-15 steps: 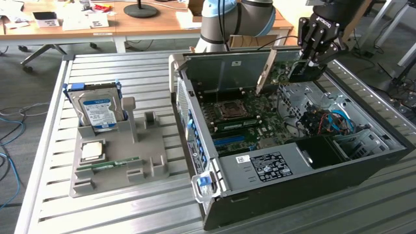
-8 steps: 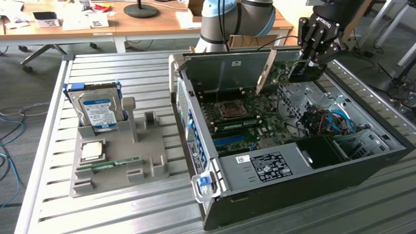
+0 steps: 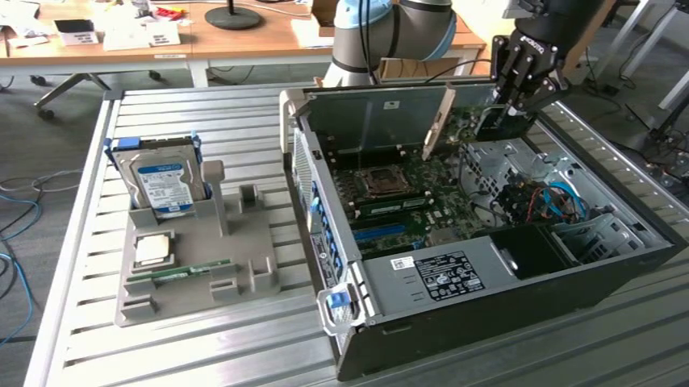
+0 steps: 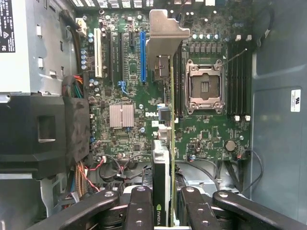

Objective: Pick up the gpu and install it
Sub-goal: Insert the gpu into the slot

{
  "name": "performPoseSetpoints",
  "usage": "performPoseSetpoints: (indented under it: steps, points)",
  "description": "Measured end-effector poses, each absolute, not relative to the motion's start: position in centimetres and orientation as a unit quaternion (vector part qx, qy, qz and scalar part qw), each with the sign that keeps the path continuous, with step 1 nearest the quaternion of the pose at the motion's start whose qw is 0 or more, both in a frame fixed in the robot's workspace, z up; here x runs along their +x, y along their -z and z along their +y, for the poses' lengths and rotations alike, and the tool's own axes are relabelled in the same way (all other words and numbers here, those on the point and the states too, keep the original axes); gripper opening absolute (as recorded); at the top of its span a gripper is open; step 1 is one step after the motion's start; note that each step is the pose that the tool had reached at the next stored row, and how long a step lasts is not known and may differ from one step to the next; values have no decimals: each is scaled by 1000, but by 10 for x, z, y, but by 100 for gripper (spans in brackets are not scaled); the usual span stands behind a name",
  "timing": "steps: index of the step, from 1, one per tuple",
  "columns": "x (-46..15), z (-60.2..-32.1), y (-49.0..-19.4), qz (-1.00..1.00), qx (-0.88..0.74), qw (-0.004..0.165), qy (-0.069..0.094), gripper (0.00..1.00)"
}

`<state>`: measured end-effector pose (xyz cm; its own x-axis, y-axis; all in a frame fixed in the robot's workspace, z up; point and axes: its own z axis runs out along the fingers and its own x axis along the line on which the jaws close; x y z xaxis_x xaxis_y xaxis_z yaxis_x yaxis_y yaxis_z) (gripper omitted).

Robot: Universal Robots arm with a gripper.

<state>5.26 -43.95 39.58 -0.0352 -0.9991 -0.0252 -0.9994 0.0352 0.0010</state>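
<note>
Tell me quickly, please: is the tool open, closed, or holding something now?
Tool: closed on the gpu, held edge-on above the motherboard inside the computer case.

Wrist view: gpu (image 4: pixel 162 167) edge-on, fan face turned out of sight, near end cropped at the edge together with the gripper (image 4: pixel 165 194) linkage. Lower edge touching the motherboard (image 4: pixel 124 76) or apart: cannot tell. Exterior view: card mostly in view, a small part hidden behind the fingers (image 3: pixel 517 85), arm (image 3: pixel 377 32) cropped at the top. Print on hard drive (image 3: pixel 164 181) label and power supply (image 3: pixel 453 274) sticker too small to read.
</note>
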Motion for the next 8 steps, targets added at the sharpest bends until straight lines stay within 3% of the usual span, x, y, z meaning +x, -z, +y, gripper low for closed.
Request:
performPoseSetpoints:
  steps: [8]
  points:
    - [43,-439,-396,719,-695,9,-9,27]
